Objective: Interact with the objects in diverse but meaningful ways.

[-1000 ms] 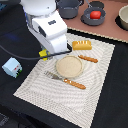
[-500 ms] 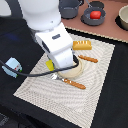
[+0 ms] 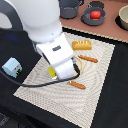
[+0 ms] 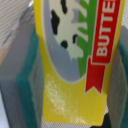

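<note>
In the exterior view, the arm hangs low over a striped placemat (image 3: 100, 75) on a dark table (image 3: 117, 105), with the bread loaf (image 3: 82, 45) nearby and the carton (image 3: 11, 66) off the mat. In the wrist view, the gripper (image 4: 75, 75) clamps the yellow butter packet (image 4: 75, 55) between teal pads (image 4: 29, 85).

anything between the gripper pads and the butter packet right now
Nothing shows between them. In the wrist view the butter packet fills the gap between the teal pads, which sit tight against its sides. In the exterior view the arm hides this.
</note>
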